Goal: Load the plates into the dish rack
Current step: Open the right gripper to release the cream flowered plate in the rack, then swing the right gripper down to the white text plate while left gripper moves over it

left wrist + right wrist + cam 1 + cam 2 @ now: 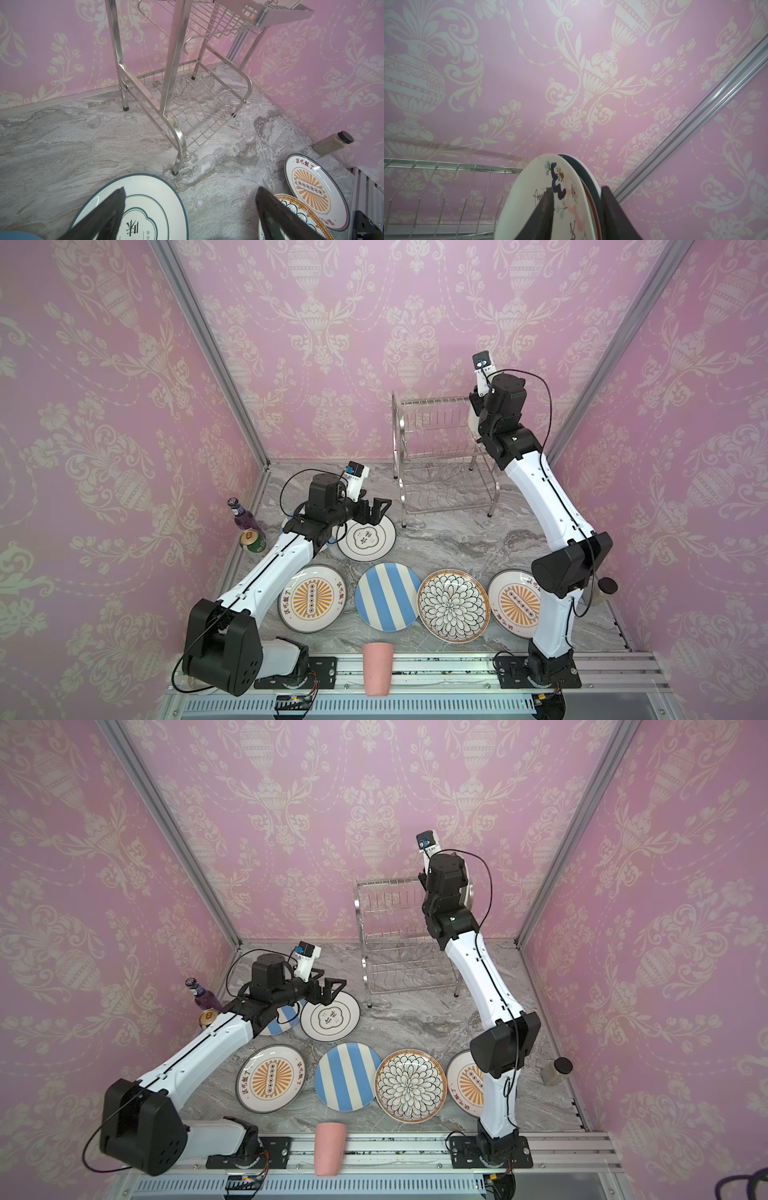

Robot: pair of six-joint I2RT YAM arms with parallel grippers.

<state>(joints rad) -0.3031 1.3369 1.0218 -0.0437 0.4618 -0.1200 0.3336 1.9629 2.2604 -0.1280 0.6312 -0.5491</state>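
Over one striped plate [279, 1021], left arm [216, 1036] (bottle [203, 996], can [208, 1016] beside)

- The left arm [274, 568] and right arm [548, 502] wore white shells, each lined by a thin black cable and dotted with small screws.
- The joints were chunky black housings; the left shoulder block [224, 651] carried a ring of small holes.
- A loose black cable [282, 493] looped over each wrist.
- The wrist cameras [355, 472] sat in white mounts with blue-rimmed lenses.
- The left gripper [376, 512] was black and angular, and its fingers [110, 209] were dark, tapering wedges.
- The base plates [511, 672] were black and bolted down, with thin red wires at the foot.
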